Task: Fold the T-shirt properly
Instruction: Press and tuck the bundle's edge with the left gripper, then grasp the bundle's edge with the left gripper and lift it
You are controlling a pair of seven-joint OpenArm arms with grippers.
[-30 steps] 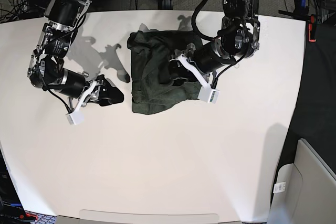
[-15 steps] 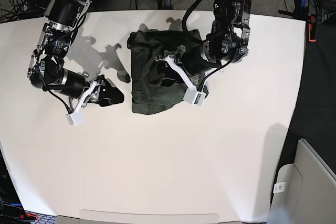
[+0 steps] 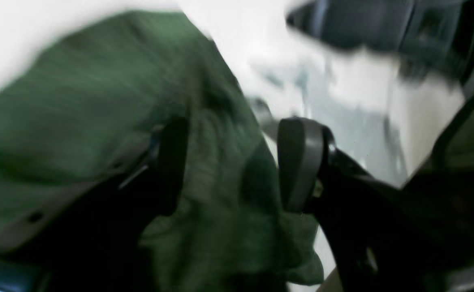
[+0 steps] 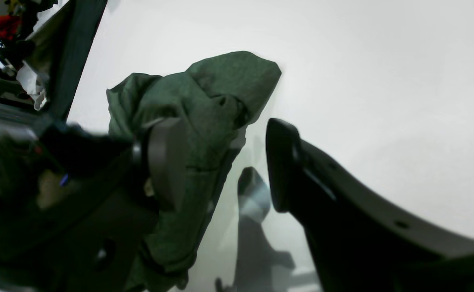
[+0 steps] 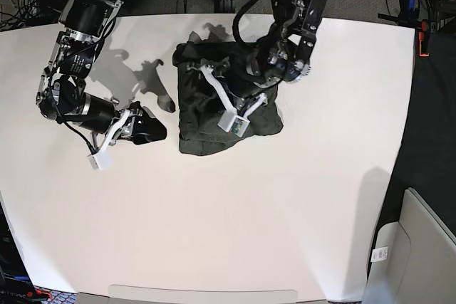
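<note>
Fabric fills most of the left wrist view: the T-shirt (image 3: 78, 101), dark green and blurred, bunches up between and behind the two fingers (image 3: 300, 162) of the left gripper (image 3: 231, 162), whose jaws stand apart with cloth showing in the gap; whether either pad presses on the cloth cannot be told through the blur. White table (image 3: 9, 32) shows at the top left of this view. In the right wrist view the right gripper (image 4: 220, 162) has its jaws apart and nothing between them, and it hangs over the bare table (image 4: 383, 81), with the T-shirt (image 4: 204, 101) lying in a rumpled heap beyond its fingertips. In the base view the T-shirt (image 5: 196, 115) sits as a roughly folded dark bundle in the upper middle of the table (image 5: 235, 226). The left gripper (image 5: 224, 94) is down over the middle of it. The right gripper (image 5: 121, 133) is well apart from the shirt, held some way above the table.
</note>
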